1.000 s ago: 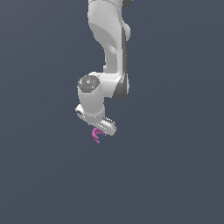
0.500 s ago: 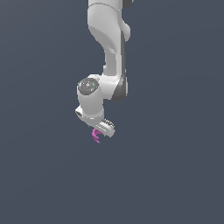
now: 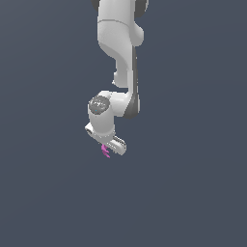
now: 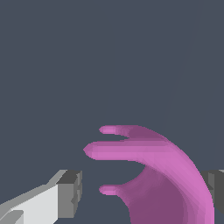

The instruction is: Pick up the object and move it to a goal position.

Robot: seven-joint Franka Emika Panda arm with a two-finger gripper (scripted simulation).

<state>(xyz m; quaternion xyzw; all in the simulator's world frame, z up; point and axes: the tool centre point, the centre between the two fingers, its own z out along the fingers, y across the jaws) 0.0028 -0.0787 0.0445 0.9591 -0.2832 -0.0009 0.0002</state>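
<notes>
Near the exterior view's centre, the small magenta-pink curved hook-like object is lying on the ground between the open jaws of the white gripper, not yet clamped for carrying toward the goal.

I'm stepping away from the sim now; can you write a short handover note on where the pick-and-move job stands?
Gripper: pointing down; it does not clamp the piece yet.
Magenta hook piece: right under the gripper; in the wrist view it sits between the fingers, with a gap on one side.
Done: the gripper has reached the piece.
Left: grasp the piece, carry it to the goal; no goal marker shows.
</notes>
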